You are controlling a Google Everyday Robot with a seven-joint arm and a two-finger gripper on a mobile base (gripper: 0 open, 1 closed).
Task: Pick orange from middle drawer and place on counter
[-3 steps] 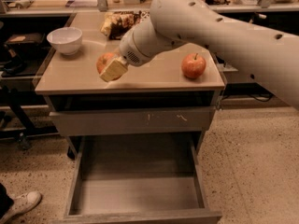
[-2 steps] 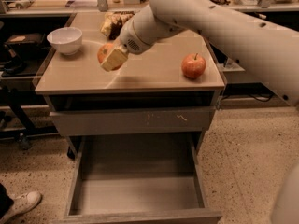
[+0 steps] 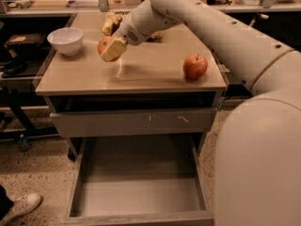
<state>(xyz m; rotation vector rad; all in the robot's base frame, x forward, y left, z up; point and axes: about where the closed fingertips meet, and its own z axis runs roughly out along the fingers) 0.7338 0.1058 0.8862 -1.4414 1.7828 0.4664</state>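
Note:
My gripper (image 3: 109, 50) is above the left-middle of the tan counter (image 3: 141, 72), shut on the orange (image 3: 104, 45), which shows as a round orange fruit between the pale fingers. The fruit is held a little above the counter top. The middle drawer (image 3: 136, 192) stands pulled out below, wide and grey, with a bare floor. The arm reaches in from the upper right.
A red-yellow apple (image 3: 194, 66) with a stem sits on the counter's right side. A white bowl (image 3: 66, 40) stands at the back left. A snack item (image 3: 112, 22) lies at the back. A grey drawer front with pale scratches (image 3: 136, 121) is shut above the open drawer. A shoe (image 3: 21, 205) is at lower left.
The gripper with the orange has moved toward the back left of the counter. The camera view has not changed.

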